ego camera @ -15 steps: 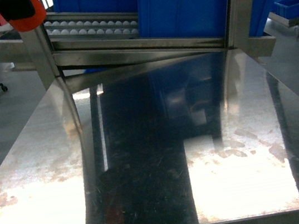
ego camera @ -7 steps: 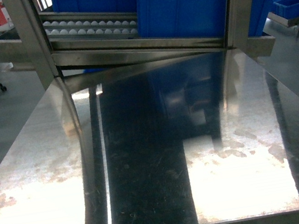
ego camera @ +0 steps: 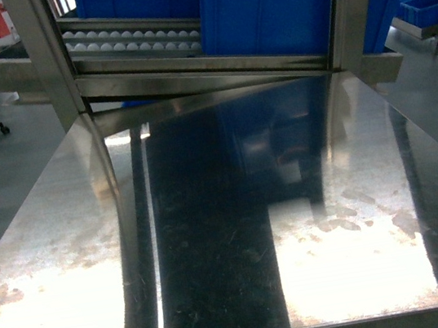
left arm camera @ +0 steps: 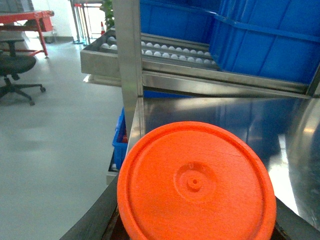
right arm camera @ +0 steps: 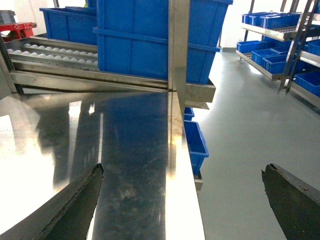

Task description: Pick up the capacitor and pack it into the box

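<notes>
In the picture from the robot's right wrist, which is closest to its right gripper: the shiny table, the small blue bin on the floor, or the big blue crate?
Going by the right gripper:
1. The shiny table, right beneath and ahead of the open fingers.
2. The small blue bin, on the floor beside the table's right edge.
3. The big blue crate, up on the roller rack beyond the table's far end.

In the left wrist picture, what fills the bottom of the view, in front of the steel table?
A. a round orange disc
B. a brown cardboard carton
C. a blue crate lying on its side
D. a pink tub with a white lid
A: a round orange disc fills the lower part of the view, with the steel table behind it.
</notes>
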Available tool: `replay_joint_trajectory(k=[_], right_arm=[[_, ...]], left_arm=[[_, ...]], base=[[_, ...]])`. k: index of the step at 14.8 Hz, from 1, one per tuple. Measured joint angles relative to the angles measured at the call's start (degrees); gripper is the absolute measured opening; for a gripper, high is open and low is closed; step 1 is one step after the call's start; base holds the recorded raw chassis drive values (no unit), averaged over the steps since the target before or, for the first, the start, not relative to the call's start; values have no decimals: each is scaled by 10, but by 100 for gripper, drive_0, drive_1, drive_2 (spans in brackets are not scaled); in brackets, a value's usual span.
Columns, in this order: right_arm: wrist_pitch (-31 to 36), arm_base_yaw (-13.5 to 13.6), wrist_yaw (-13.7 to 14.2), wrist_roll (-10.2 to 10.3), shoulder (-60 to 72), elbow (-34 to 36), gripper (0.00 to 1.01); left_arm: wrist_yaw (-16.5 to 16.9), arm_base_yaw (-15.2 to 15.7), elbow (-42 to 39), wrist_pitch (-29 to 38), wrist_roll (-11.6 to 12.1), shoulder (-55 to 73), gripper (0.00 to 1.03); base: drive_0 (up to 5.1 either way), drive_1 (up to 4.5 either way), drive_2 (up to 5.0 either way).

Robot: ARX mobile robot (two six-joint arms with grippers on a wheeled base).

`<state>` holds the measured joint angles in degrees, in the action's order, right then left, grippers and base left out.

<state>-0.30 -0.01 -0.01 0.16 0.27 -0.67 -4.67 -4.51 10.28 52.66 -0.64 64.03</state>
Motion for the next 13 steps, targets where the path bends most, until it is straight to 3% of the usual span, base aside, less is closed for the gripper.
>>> replay_joint_trajectory(k=[1,2,3,5,13], right_arm=[[0,0,0,0,0,0,98],[0,0,0,0,0,0,98],[0,0,0,0,0,0,98],[0,0,0,0,0,0,98],[0,0,0,0,0,0,98]], left_arm=[[7,3,-13,-9,0,-23,45],[38,26,-25,-22,0,-48,45],[41,45,-37,-38,0,-76,45],[45,46,-66,-15,0,-91,45],[46,45,-95,-200,0,-307,45]], base=[[0,0,0],[0,0,0],[0,0,0],[0,0,0],[0,0,0]])
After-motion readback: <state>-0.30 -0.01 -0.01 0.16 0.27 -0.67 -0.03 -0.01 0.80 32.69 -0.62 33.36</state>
